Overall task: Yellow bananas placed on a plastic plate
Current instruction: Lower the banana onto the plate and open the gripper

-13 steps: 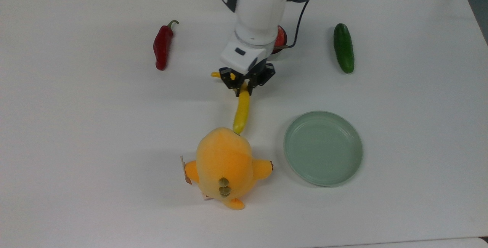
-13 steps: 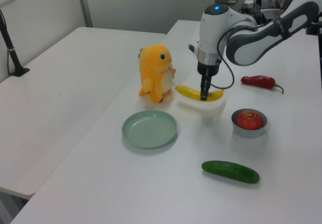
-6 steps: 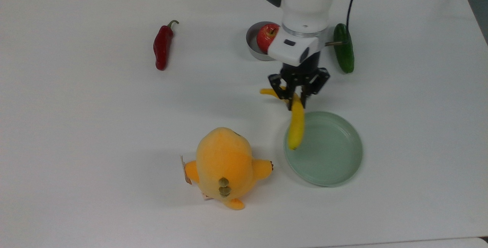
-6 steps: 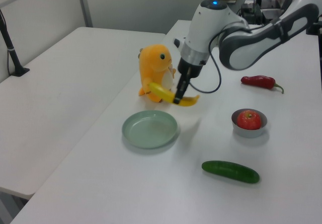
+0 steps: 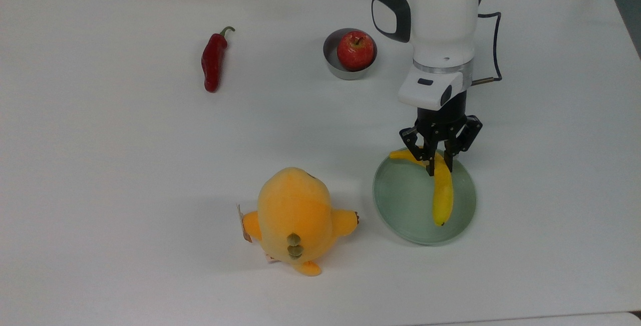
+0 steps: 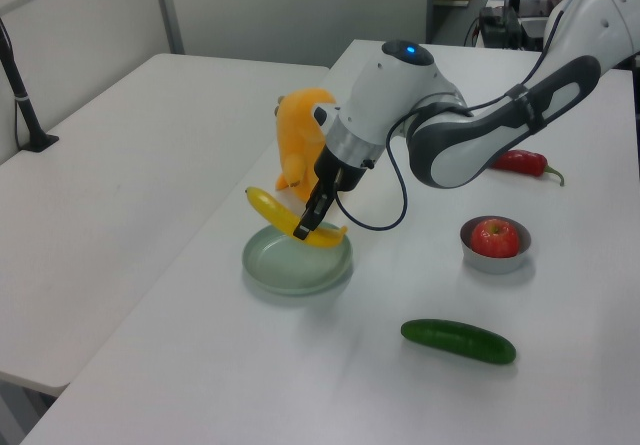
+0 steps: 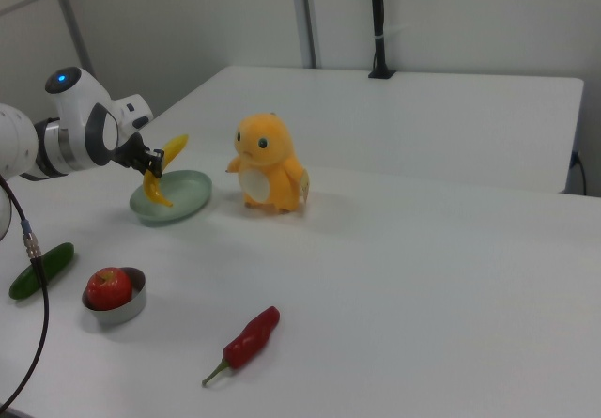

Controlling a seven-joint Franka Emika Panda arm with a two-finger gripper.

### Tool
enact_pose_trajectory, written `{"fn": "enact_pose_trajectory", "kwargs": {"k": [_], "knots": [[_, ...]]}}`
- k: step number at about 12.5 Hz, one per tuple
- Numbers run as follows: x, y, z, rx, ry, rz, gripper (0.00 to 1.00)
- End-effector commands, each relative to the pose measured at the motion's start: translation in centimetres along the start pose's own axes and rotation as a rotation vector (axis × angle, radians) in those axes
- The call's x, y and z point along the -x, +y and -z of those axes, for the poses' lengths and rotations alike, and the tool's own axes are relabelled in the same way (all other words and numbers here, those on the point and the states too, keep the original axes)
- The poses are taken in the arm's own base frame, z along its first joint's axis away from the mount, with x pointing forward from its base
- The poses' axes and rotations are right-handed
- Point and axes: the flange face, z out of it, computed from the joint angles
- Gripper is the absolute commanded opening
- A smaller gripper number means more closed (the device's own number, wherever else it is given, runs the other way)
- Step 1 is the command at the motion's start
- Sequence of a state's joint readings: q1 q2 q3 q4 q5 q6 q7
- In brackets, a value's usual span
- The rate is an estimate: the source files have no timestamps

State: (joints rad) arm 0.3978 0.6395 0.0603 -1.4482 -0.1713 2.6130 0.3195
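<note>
Gripper (image 5: 438, 167) under my control, jaws clamped on yellow banana (image 5: 442, 193) near stem end. Banana held clear above plastic plate (image 5: 400, 201), per left view (image 6: 285, 217); tilted, not resting. In top view banana overlies plate's 3 o'clock half, free tip toward 5 o'clock, hooked stem poking over rim at 11 o'clock. Plush toy (image 5: 294, 216) just beside plate at 9 o'clock. Carry looks done by my read. Left: lower, let go, pull clear. Banana not yet on plate.

Glossy plastic plate (image 5: 405, 201), smooth banana (image 5: 443, 191), plush cloth toy (image 5: 294, 216), probably metal bowl (image 5: 331, 60).
</note>
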Motion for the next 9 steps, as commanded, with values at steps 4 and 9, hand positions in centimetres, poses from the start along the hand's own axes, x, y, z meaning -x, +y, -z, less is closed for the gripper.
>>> {"fn": "enact_pose_trajectory", "kwargs": {"k": [4, 9], "knots": [[0.0, -1.0, -0.7, -0.004, 0.021, 0.012, 1.00], [-1.0, 1.7, 5.3, 0.034, -0.016, -0.022, 1.00]]}}
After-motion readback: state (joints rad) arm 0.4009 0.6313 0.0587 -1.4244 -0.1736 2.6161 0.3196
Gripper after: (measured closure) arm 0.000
